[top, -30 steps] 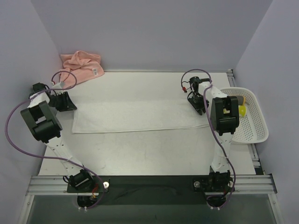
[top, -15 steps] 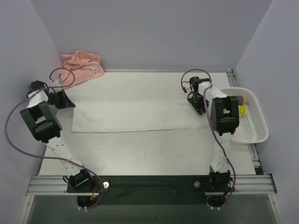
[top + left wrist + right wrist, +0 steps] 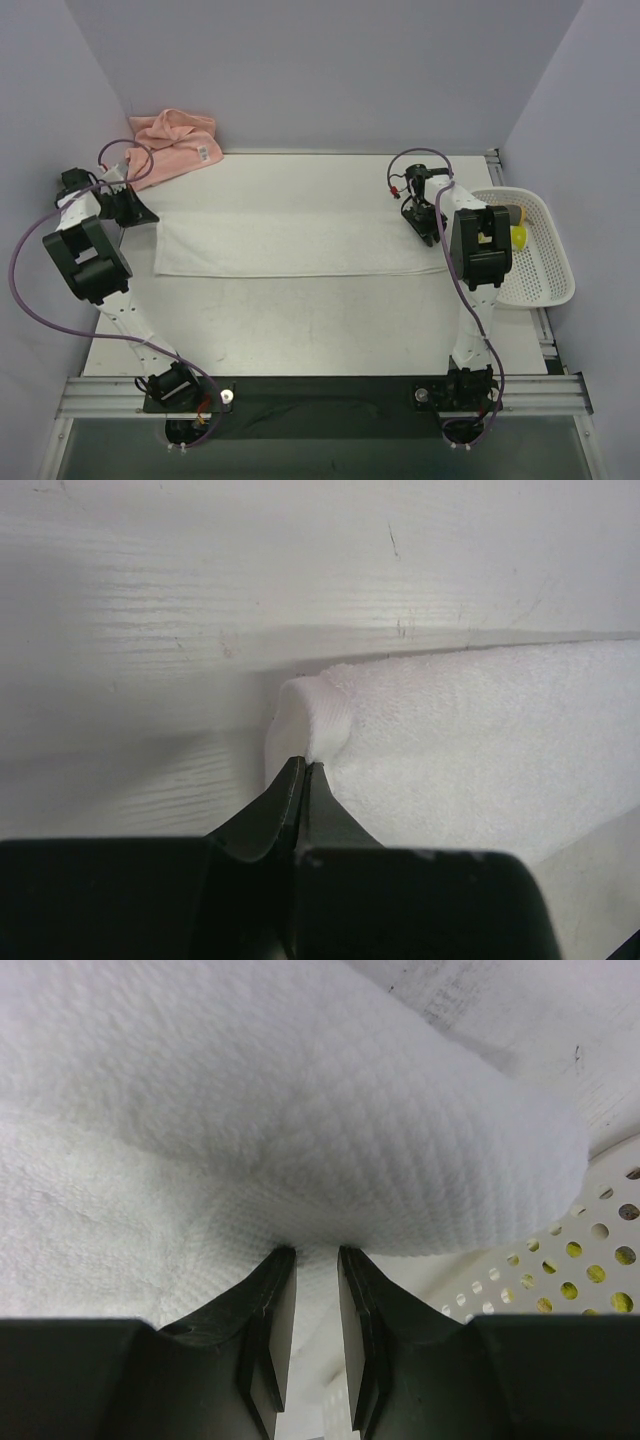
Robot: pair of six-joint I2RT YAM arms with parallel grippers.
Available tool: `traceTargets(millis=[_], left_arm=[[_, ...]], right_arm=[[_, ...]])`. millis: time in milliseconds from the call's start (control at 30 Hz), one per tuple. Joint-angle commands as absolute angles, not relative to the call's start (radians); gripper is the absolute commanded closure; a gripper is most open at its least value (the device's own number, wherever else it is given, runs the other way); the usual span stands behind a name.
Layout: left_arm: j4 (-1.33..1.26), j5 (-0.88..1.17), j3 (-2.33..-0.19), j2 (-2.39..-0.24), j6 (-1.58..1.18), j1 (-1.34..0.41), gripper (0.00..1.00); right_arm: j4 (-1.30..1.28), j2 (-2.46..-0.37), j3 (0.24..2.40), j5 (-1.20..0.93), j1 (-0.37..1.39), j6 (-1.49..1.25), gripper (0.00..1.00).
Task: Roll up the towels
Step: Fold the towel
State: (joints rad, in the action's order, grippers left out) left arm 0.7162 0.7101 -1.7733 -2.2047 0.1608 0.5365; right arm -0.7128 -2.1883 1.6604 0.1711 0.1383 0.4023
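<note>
The small white tag [image 3: 203, 154] on the salmon-pink towel [image 3: 172, 138] is too small to show any writing, and no other lettering can be read. That towel lies bunched in the far left corner of the table [image 3: 300, 330], with the tag at its right edge.

The white mesh basket [image 3: 558, 290] sits on the table's right end, reaching over its edge. It holds a yellow object [image 3: 519, 237] with something darker just behind it; neither can be identified.

The white towel [image 3: 290, 245] lies spread flat across the middle of the table. Its long axis runs left to right, reaching from beside the left arm to beside the right arm.

The left gripper [image 3: 306, 767] is at the towel's far left corner. Its jaws are pressed together on a small raised fold of the hem there.

The right gripper [image 3: 312, 1255] is at the towel's right end, close to the basket. Its jaws are nearly together with cloth pinched between them, and the towel bulges up in a rounded hump just beyond the fingertips.
</note>
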Motion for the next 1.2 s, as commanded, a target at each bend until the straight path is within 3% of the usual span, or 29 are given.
traceTargets(millis=[0,267,433,500,800,1167], left_arm=[[0.601,0.732,-1.812,-2.214,0.134,0.564,1.00],[0.540,0.670,-1.810,-2.255,0.101,0.529,0.99],[0.569,0.609,-1.806,-2.263,0.120,0.532,0.59],[0.575,0.606,-1.781,-2.237,0.133,0.535,0.56],[0.509,0.603,-1.637,-2.019,0.236,0.434,0.60],[0.480,0.551,-1.720,-2.212,0.061,0.383,0.71]], right_arm=[[-0.729,-2.187,1.638,0.189,0.133,0.417,0.76],[-0.730,-2.175,1.635,0.186,0.135,0.420,0.76],[-0.733,-2.158,1.637,0.181,0.135,0.416,0.73],[-0.736,-2.148,1.646,0.175,0.137,0.405,0.71],[-0.788,-2.037,1.720,0.068,0.132,0.328,0.69],[-0.798,-2.175,1.786,0.044,0.115,0.295,0.74]])
